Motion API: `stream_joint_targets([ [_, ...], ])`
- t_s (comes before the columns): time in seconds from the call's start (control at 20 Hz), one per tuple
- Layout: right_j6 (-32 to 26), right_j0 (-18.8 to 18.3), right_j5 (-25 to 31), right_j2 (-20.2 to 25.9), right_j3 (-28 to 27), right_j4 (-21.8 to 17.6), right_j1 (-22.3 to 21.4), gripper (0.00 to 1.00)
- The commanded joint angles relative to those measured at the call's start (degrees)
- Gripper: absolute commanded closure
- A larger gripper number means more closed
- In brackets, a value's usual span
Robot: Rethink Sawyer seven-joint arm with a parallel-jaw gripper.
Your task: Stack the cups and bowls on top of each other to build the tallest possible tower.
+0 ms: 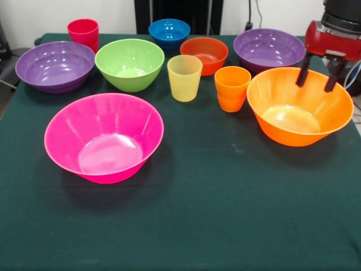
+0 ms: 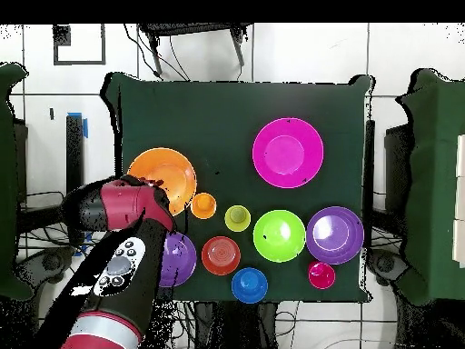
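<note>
My gripper [image 1: 316, 78] is open and empty, its two black fingers hanging over the far rim of the large orange bowl [image 1: 299, 110] at the right. The large pink bowl [image 1: 104, 137] sits front left. The green bowl [image 1: 130, 64], two purple bowls [image 1: 54, 65] [image 1: 269, 49], the small blue bowl [image 1: 169, 30] and the orange-red bowl [image 1: 205, 54] stand in the back. The red cup [image 1: 83, 33] is far left, the pale yellow cup [image 1: 184, 77] and the orange cup [image 1: 232, 88] stand mid-table. Nothing is stacked. In the overhead view the arm [image 2: 127, 245] covers part of the large orange bowl [image 2: 168, 173].
A dark green cloth [image 1: 225, 214] covers the table. In the overhead view dark chairs [image 2: 431, 182] stand at both sides of the table and a floor of white tiles surrounds it.
</note>
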Motion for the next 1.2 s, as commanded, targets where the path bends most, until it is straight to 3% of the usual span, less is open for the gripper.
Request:
stream_joint_targets([
  [0.05,11.9,0.0,1.0,9.3,2.8,3.5,2.1,0.0],
  [0.9,13.2,0.7,1.2,10.8,1.3,5.6,2.5,0.0],
  [1.2,15.1,2.5,0.6,9.7,-0.1,7.1,3.9,0.0],
])
